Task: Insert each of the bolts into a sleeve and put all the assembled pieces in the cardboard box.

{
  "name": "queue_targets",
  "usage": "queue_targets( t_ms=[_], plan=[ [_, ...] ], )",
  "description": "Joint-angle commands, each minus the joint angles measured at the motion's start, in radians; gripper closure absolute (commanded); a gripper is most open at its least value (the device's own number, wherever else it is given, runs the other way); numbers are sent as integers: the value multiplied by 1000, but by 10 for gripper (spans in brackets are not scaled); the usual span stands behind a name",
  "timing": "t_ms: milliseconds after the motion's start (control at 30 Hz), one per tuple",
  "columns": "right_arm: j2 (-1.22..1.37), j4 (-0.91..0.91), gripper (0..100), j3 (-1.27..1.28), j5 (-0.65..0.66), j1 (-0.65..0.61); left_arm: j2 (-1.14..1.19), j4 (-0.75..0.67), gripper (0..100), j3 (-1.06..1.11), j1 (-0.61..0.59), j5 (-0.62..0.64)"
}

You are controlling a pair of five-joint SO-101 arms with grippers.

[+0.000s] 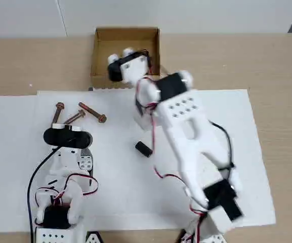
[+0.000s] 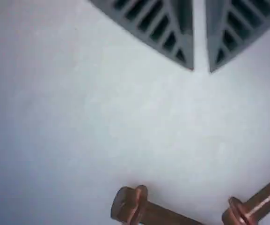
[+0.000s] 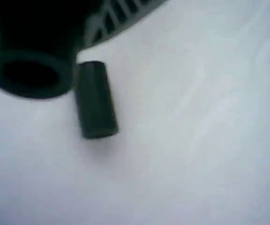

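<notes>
Three copper bolts (image 1: 75, 117) lie side by side on the white paper at the left. My left gripper (image 2: 201, 56) is shut and empty just short of them, and two bolt heads (image 2: 129, 206) lie close ahead of its fingertips (image 2: 181, 47). A black sleeve (image 1: 143, 149) lies on the paper near the middle, the same lying sleeve (image 3: 95, 99) seen from the right wrist. My right gripper (image 3: 55, 42) is shut on a second black sleeve (image 3: 27, 70), held just above and beside the lying one. The cardboard box (image 1: 101, 55) stands at the back.
The white paper (image 1: 247, 131) covers most of the wooden table (image 1: 24, 61). My right arm (image 1: 186, 131) stretches from the front right across the paper, with its wrist motor overlapping the box's front edge. My left arm (image 1: 65, 167) stands at the front left.
</notes>
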Motion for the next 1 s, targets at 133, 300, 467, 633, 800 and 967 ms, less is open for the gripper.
queue_targets(
  t_ms=[133, 300, 467, 633, 800, 967],
  plan=[
    [-338, 12, 995, 146, -44, 197, -2, 69, 994, -197, -81, -3],
    [-503, 7, 996, 371, -48, 312, 100, 141, 994, -325, -137, -35],
    [-644, -36, 996, 554, -49, 423, 377, 143, 994, -549, -140, -34],
    [-777, -124, 996, 730, -49, 513, 663, 144, 994, -751, -140, -34],
    [-886, -151, 996, 868, -49, 565, 882, 170, 994, -906, -141, -48],
    [-963, -179, 996, 965, -49, 604, 1077, 222, 994, -1001, -140, -203]
  ],
)
